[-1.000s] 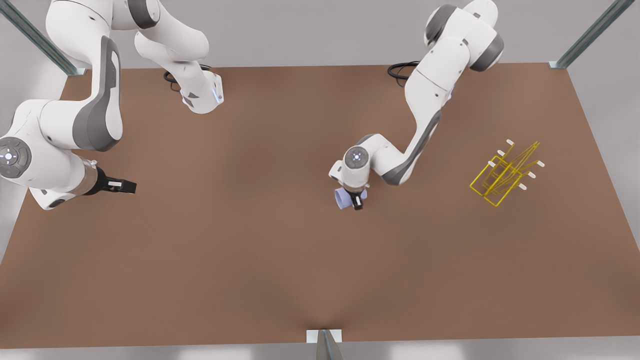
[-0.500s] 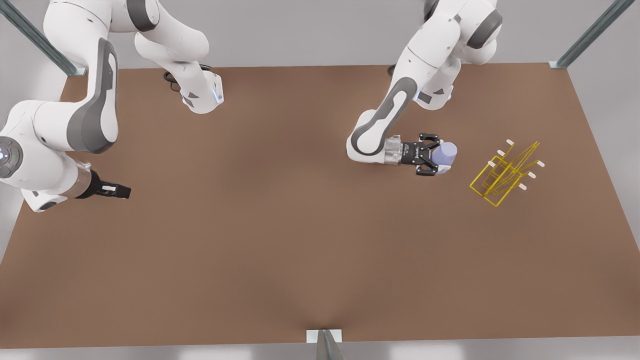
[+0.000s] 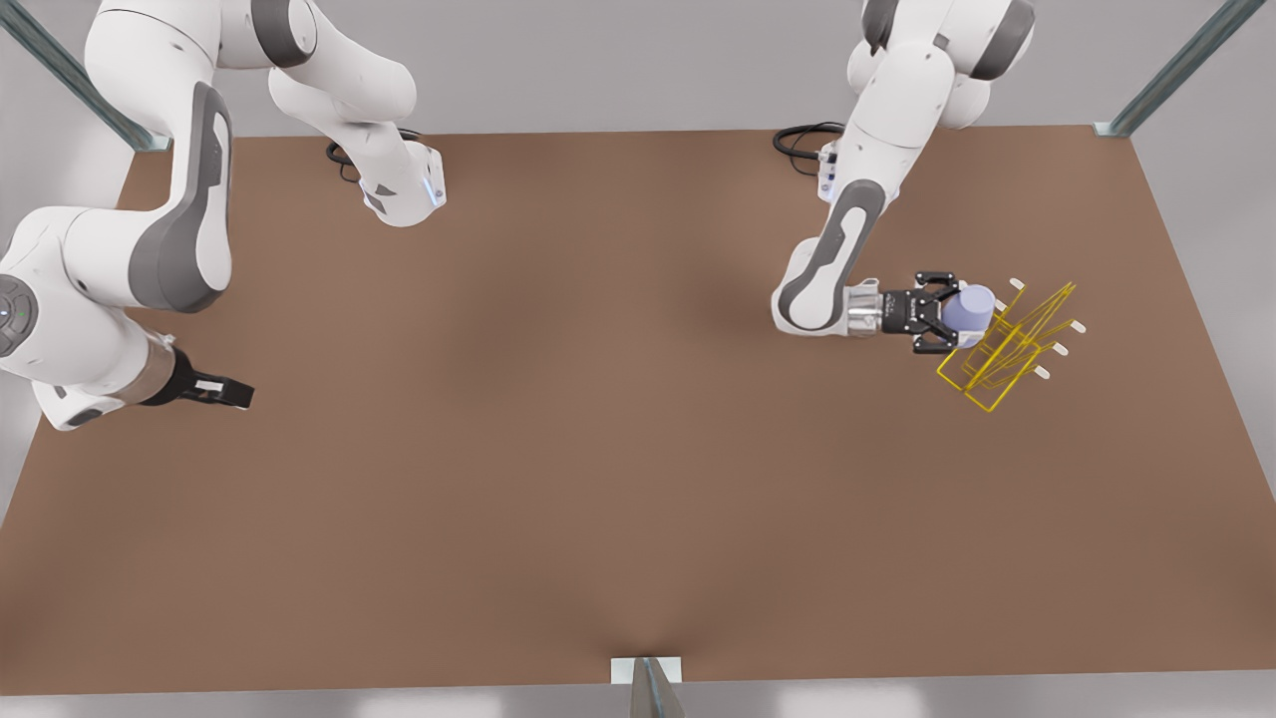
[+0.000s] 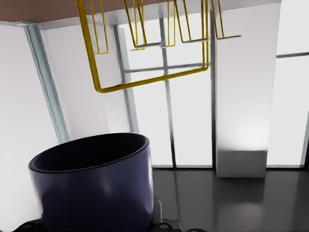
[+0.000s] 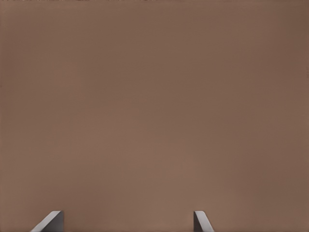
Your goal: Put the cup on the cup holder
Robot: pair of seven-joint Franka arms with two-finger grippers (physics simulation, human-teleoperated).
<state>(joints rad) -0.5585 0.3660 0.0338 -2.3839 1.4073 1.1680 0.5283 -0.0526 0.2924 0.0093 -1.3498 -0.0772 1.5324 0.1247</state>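
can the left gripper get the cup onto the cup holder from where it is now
Probably yes. The left gripper is shut on the cup right at the cup holder, with nothing between them; the right gripper waits far off.

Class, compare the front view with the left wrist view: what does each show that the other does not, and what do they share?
Front view adds: the left end effector shut on the cup right beside the cup holder, and the right end effector, open, waiting at the front view's left. Left wrist view adds: the cup's open mouth and pale wall panels beyond. Shared: cup, cup holder and brown table.
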